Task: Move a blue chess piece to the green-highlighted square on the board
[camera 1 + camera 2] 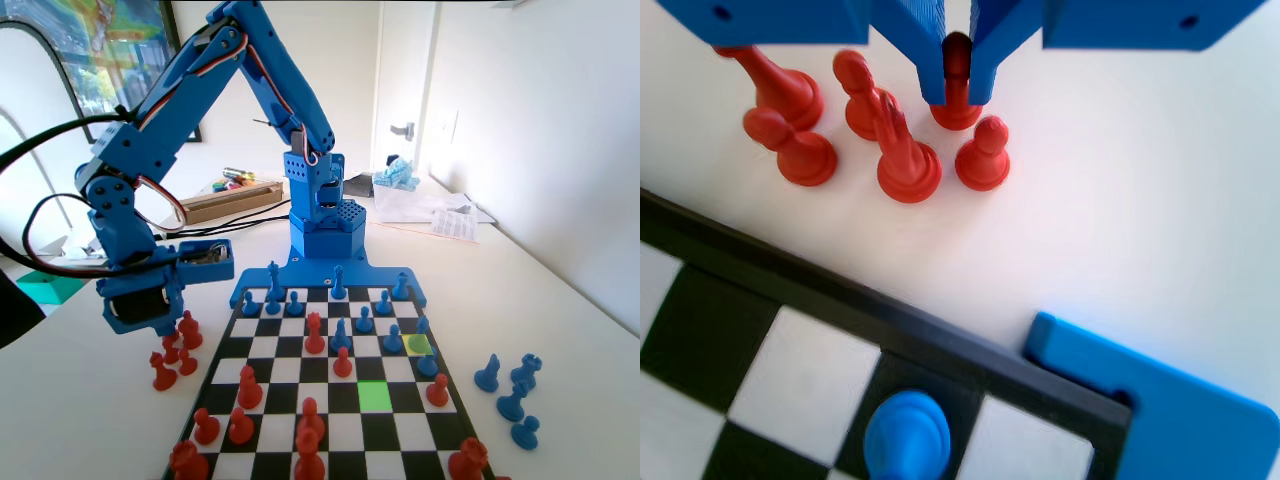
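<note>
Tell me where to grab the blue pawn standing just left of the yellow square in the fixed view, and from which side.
Take the blue pawn at the narrow neck under its ball head, coming straight down from above. It stands upright, and its flared base sits low on the board. Other blue pieces stand close by, so a sideways approach would likely knock them.

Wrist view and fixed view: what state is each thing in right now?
End effector: shut on the red pawn, off the board.
Red pawn: upright, base on the table.
Green-highlighted square: empty.
Blue pawn: upright on a black edge square.
</note>
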Robot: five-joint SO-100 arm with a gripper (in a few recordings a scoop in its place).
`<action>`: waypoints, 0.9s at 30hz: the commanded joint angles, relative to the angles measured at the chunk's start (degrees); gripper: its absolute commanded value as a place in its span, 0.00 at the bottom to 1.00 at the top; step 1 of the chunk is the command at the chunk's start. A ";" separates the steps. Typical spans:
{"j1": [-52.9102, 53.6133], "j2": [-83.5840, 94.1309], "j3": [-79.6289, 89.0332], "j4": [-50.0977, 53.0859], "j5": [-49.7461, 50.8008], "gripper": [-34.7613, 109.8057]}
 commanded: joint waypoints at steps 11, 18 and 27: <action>0.44 1.41 -1.58 -0.62 -1.85 0.34; 0.35 2.81 -4.22 4.83 -3.52 0.35; -1.49 12.39 -15.73 27.16 -6.68 0.34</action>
